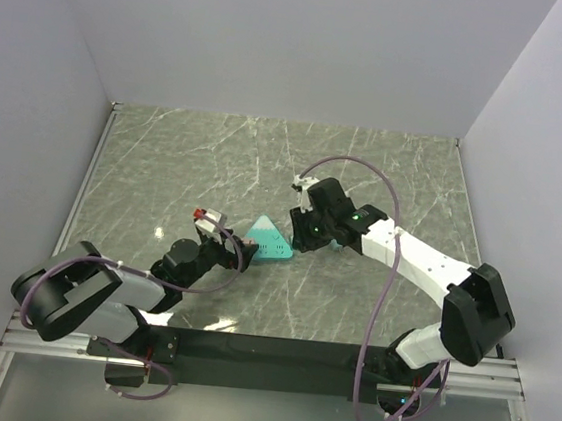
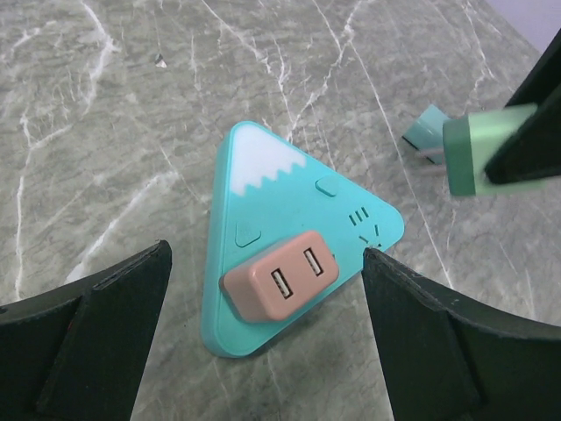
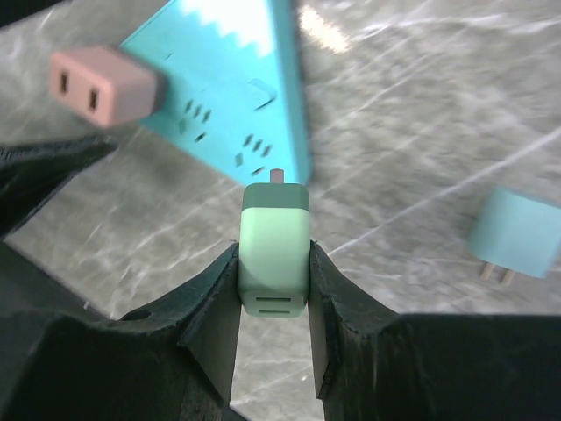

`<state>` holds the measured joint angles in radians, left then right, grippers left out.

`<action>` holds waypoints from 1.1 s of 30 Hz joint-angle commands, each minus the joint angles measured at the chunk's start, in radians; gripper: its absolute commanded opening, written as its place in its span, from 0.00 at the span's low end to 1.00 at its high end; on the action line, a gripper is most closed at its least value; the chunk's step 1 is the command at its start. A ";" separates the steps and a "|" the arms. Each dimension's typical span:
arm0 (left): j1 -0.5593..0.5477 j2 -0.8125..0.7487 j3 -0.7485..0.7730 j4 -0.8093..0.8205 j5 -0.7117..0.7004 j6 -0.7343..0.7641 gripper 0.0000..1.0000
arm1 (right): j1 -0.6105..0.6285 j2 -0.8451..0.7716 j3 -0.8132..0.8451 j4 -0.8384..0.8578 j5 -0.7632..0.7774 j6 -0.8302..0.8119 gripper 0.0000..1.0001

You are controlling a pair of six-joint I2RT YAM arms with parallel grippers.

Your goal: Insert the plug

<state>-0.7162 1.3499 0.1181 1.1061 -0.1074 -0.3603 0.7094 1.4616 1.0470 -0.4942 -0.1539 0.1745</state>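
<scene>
A teal triangular power strip lies flat on the marble table, with a pink plug seated in it near one corner. My left gripper is open, its fingers on either side of the pink plug and the strip's near edge; the right fingertip sits by the strip's corner. My right gripper is shut on a green plug, prongs pointing at the strip's edge, just short of it. The green plug also shows in the left wrist view, to the right of the strip.
A light blue plug lies loose on the table to the right of the strip, also in the left wrist view. White walls enclose the table on three sides. A cable loops above the right arm.
</scene>
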 commanded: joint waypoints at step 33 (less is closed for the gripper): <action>0.026 0.396 0.178 0.348 0.264 0.043 0.95 | 0.145 0.163 -0.093 0.272 -0.044 -0.010 0.00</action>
<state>-0.6857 1.7367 0.2470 1.2903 0.0986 -0.3515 0.8101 1.6650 0.9806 -0.2462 -0.0391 0.1699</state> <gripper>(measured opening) 0.945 0.387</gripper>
